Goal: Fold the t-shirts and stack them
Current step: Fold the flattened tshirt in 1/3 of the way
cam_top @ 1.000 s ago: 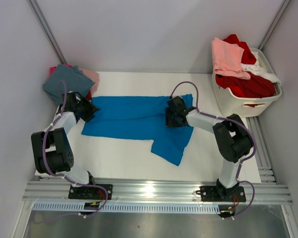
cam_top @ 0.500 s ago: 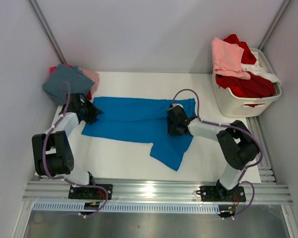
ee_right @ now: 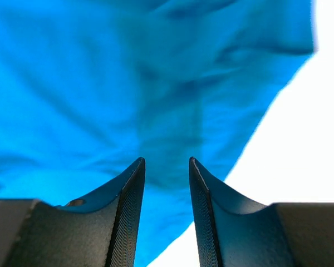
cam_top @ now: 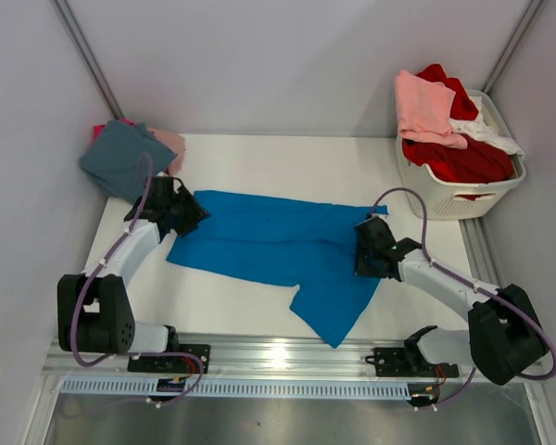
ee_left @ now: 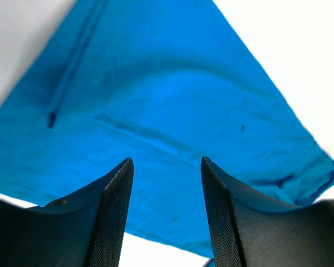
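The blue t-shirt (cam_top: 278,243) lies spread across the middle of the table (cam_top: 232,306), one end by the left edge and a loose flap trailing toward the near edge. My left pincer (ee_left: 166,167) is over its left end and my right pincer (ee_right: 166,164) over its right end. Both have their fingers standing apart, with nothing clamped between them.

I judge the step to be laying this shirt flat before the first fold. To do it well, I should take each end close to the hem and grip only the layers I mean to move. I should draw the two ends apart evenly and low over the table so the creases run out, then bring the trailing flap square with the body.

From above, my own wrists cover the cloth where I work. I cannot tell whether my fingertips touch the fabric, or which part is sleeve, collar or hem. The right wrist view is blurred. At the far left corner a teal t-shirt (cam_top: 120,156) covers most of the pile beneath it. The laundry basket (cam_top: 445,199) by the far right corner hides how many shirts it holds.
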`<move>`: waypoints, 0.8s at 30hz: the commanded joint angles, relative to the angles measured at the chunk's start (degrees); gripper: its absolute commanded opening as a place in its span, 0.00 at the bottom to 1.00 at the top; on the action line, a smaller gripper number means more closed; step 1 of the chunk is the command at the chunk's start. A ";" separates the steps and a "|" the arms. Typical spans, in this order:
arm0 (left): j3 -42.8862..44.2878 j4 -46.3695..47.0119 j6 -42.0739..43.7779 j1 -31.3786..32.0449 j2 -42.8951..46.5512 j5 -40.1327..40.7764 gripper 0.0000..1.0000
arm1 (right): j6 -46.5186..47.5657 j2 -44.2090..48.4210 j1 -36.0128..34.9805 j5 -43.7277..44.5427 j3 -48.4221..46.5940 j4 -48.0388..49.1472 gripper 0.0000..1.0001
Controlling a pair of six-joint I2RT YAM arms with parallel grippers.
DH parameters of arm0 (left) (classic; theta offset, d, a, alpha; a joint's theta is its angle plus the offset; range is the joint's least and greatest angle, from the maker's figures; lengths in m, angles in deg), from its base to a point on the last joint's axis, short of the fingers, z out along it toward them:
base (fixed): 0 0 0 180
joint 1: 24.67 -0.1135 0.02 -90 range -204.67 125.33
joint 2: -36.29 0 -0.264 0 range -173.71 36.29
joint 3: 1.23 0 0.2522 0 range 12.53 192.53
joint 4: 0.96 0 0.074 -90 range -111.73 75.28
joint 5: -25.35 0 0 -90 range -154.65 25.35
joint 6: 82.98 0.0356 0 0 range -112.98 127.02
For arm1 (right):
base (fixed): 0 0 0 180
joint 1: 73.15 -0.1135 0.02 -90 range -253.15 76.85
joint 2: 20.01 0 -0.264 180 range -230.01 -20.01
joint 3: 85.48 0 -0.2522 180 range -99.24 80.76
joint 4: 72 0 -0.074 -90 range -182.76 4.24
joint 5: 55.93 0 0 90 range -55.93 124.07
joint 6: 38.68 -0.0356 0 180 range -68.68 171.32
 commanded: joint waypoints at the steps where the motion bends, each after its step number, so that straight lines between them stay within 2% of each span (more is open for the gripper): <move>1: -0.07 -0.98 -0.69 2.19 1.22 1.05 0.56 | -0.87 1.73 4.86 -0.60 -2.45 -2.76 0.41; 4: -0.33 0.07 -0.34 2.98 2.27 0.62 0.56 | 0.89 5.15 4.78 -3.13 -4.92 -0.74 0.41; 7: -0.78 3.22 0.09 3.07 3.24 -0.96 0.57 | 2.12 10.86 4.34 -3.33 -6.32 5.22 0.46; 11: 2.63 4.39 1.68 3.07 0.44 -2.03 0.58 | 2.65 10.09 7.40 4.65 -9.13 12.34 0.50; 15: 6.87 2.36 1.94 2.20 -5.80 -0.27 0.59 | 3.88 -2.19 9.52 11.50 -16.94 13.06 0.48; 19: 9.15 1.84 1.50 0.26 -10.98 -1.31 0.59 | 3.88 -18.61 10.76 15.39 -26.79 10.96 0.40; 24: 12.84 0.78 1.77 -0.97 -16.35 -2.37 0.59 | 4.14 -31.30 11.20 18.29 -38.65 6.12 0.34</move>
